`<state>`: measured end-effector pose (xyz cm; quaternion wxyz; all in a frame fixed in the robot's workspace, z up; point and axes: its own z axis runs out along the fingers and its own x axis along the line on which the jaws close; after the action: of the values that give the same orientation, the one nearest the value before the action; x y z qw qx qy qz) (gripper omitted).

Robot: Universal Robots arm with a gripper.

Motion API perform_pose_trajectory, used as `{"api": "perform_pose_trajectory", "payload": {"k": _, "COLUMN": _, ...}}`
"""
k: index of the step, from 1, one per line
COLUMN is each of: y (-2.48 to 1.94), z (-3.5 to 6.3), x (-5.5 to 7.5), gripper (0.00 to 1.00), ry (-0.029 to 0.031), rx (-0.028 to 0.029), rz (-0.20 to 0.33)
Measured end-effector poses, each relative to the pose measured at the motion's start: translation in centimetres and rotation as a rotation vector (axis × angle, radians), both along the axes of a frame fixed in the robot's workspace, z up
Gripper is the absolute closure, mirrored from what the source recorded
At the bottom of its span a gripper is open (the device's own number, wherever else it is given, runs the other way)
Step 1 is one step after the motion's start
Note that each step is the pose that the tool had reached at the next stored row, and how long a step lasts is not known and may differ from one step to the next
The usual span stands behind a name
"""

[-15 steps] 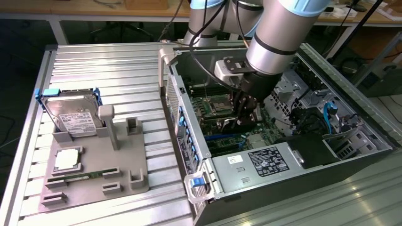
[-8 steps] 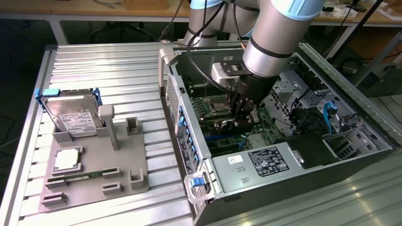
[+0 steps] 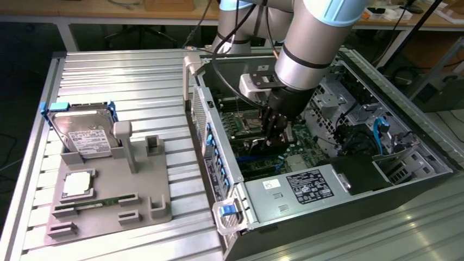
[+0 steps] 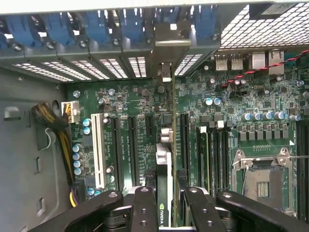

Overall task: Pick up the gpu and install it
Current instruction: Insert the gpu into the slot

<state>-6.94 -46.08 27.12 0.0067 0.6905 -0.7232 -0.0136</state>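
Reaching down into the open black and silver computer case [image 3: 406, 198], the grey robot arm holds its black gripper [image 3: 274, 136] just above the green motherboard [image 3: 243, 117]. The fingers [image 4: 145, 210] are closed part of the way and clamp the gpu [image 4: 164, 159], a thin dark circuit card seen edge-on in the wrist view, with a green logo on the edge nearest the gripper. The card stands upright between the long black expansion slots, its far end reaching the silver slotted rear panel with blue clips. Whether its lower edge sits in a slot cannot be told.

On the exterior view's left, well apart from the case, a grey moulded tray [image 3: 108, 182] lies on the ribbed aluminium table [image 3: 130, 76]. It holds an upright silver hard drive [image 3: 81, 136] with a white label and blue frame, and a slim green memory stick [image 3: 94, 204] standing on its long edge in slotted holders.
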Motion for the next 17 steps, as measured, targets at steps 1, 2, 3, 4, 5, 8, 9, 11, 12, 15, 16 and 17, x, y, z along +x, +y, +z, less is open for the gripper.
{"api": "perform_pose_trajectory", "payload": {"k": 1, "y": 0.0, "z": -0.03, "x": 0.0, "gripper": 0.73, "ry": 0.0001, "rx": -0.0002, "rz": 0.0}}
{"api": "perform_pose_trajectory", "payload": {"k": 2, "y": 0.01, "z": -0.1, "x": 0.0, "gripper": 0.73, "ry": 0.0, "rx": 0.0, "rz": 0.0}}
{"api": "perform_pose_trajectory", "payload": {"k": 3, "y": 0.01, "z": -0.17, "x": 0.0, "gripper": 0.73, "ry": 0.0, "rx": -0.0001, "rz": 0.0}}
{"api": "perform_pose_trajectory", "payload": {"k": 4, "y": 0.01, "z": -0.32, "x": -0.01, "gripper": 0.73, "ry": 0.0, "rx": -0.0001, "rz": 0.0}}
{"api": "perform_pose_trajectory", "payload": {"k": 5, "y": 0.0, "z": -0.36, "x": -0.01, "gripper": 0.73, "ry": 0.0001, "rx": -0.0002, "rz": 0.0}}
{"api": "perform_pose_trajectory", "payload": {"k": 8, "y": 0.01, "z": -0.5, "x": -0.03, "gripper": 0.73, "ry": 0.0, "rx": 0.0, "rz": 0.0}}
{"api": "perform_pose_trajectory", "payload": {"k": 9, "y": 0.01, "z": -0.55, "x": -0.08, "gripper": 0.73, "ry": 0.0, "rx": -0.0001, "rz": 0.0}}
{"api": "perform_pose_trajectory", "payload": {"k": 11, "y": 0.01, "z": -0.64, "x": -0.12, "gripper": 0.73, "ry": 0.0001, "rx": -0.0002, "rz": 0.0}}
{"api": "perform_pose_trajectory", "payload": {"k": 12, "y": 0.02, "z": -0.71, "x": -0.12, "gripper": 0.73, "ry": 0.0, "rx": -0.0001, "rz": 0.0}}
{"api": "perform_pose_trajectory", "payload": {"k": 15, "y": 0.06, "z": -0.81, "x": -0.14, "gripper": 0.73, "ry": 0.0001, "rx": 0.0001, "rz": 0.0}}
{"api": "perform_pose_trajectory", "payload": {"k": 16, "y": 0.08, "z": -0.82, "x": -0.15, "gripper": 0.73, "ry": 0.0001, "rx": 0.0003, "rz": 0.0}}
{"api": "perform_pose_trajectory", "payload": {"k": 17, "y": 0.09, "z": -0.82, "x": -0.17, "gripper": 0.73, "ry": 0.0002, "rx": 0.0006, "rz": 0.0}}
